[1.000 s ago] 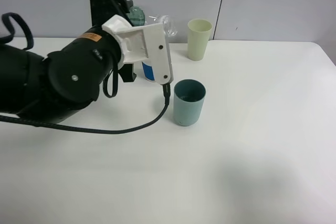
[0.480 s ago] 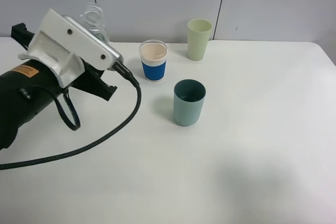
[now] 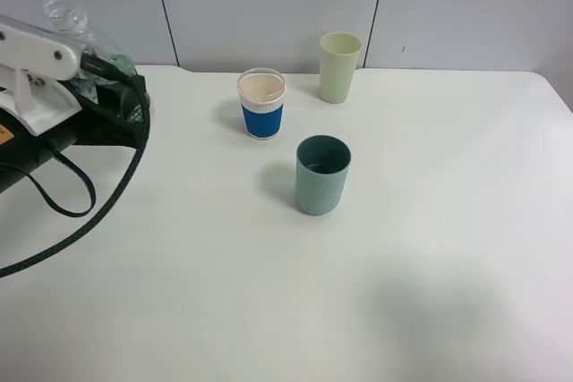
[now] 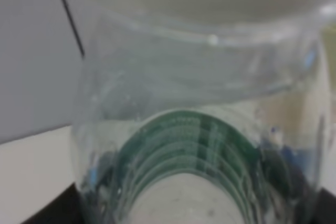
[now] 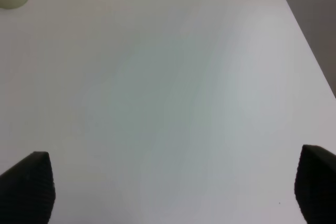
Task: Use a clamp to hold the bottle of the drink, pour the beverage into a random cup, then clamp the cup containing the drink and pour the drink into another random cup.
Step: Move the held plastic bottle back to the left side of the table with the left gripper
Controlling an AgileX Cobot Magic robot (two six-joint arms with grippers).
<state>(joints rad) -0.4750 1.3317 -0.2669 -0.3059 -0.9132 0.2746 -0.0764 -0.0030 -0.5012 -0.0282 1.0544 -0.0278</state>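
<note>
Leftward, claw (image 3: 112, 94) grips bottle (image 3: 75, 28) by table (image 3: 430, 221) edge.

Three cups are blocking the desk's (image 3: 448, 248) back middle: the blue cup (image 3: 261, 115), the pale cup (image 3: 339, 69) behind and to its right, and the teal cup (image 3: 322, 181) nearest the front. Gaps are lying open between all three. The left arm (image 3: 36, 123), with bottle (image 3: 89, 42) and looping cable (image 3: 107, 199), is crowding the left edge. The right side and front are lying bare. The right hand (image 5: 170, 187) is hanging there, fingers (image 5: 26, 182) spread.
</note>
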